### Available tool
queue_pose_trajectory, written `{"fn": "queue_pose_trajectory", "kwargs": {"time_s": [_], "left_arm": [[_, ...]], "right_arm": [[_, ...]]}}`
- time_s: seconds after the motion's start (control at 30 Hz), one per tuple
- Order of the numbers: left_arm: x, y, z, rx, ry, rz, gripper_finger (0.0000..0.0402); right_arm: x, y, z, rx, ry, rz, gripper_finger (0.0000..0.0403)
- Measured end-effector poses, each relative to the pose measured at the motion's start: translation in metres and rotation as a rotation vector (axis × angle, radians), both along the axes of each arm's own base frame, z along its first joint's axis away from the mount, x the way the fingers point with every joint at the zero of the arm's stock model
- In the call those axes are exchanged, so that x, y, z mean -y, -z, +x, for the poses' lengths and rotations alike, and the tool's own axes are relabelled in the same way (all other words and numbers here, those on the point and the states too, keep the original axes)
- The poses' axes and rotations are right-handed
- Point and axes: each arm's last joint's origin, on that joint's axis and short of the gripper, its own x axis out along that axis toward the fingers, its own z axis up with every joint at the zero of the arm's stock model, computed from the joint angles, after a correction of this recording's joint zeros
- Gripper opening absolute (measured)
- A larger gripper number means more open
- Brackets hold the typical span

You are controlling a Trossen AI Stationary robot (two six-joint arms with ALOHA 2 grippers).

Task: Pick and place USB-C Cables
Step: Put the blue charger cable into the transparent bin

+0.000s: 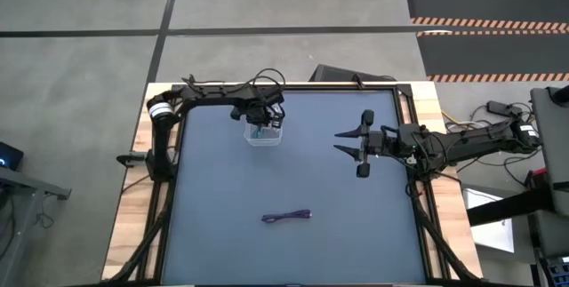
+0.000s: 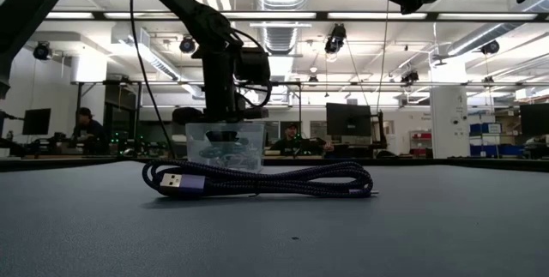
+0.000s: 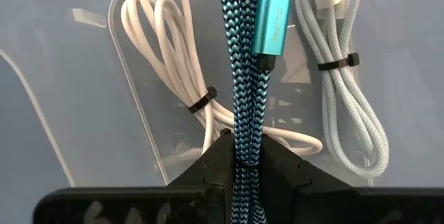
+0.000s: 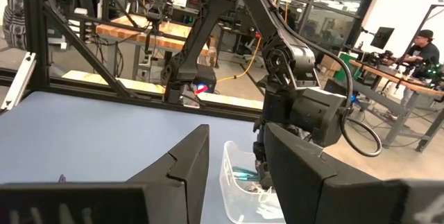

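The clear bin [image 1: 264, 135] stands on the blue mat, and my left gripper [image 1: 260, 120] points down into it, shut on the teal-green braided cable [image 3: 244, 78]. Two white cables lie on the bin floor: a smooth one [image 3: 182, 64] and a braided one [image 3: 347, 106]. The dark purple cable [image 1: 286, 217] lies flat on the mat toward the near edge, also in the low view [image 2: 257, 178]. My right gripper [image 1: 354, 144] hovers open to the right of the bin, touching nothing. My left gripper [image 3: 243, 156] pinches the teal-green cable's bundled strands [image 3: 244, 137] between its two fingers. It comes from above, pointing down into the bin. The bundle sticks out sideways from the fingers, and its teal plug [image 3: 272, 26] is above the white cables. Whether the bundle rests on the bin floor I cannot tell.
The wooden table frame [image 1: 142, 189] borders the mat. Open mat lies between the bin and the purple cable. In the right wrist view the bin [image 4: 239, 182] shows beyond my open right gripper [image 4: 236, 175]. Benches, monitors and people sit in the room beyond the table.
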Motion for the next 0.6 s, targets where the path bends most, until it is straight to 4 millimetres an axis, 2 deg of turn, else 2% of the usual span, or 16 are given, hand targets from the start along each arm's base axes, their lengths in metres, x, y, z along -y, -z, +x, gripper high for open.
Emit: {"fn": "queue_pose_trajectory", "kwargs": {"time_s": [0.3,0.6], "left_arm": [[0.0001,0.0000,0.0001,0.000,0.005,0.000,0.0040],[0.0001,-0.0002,0.0004,0.001,0.004,0.003,0.0131]], "right_arm": [[0.0000,0.0000,0.0000,0.000,0.000,0.000,0.0130],[0.0000,0.0000,0.0000,0.000,0.000,0.000,0.0130]]}}
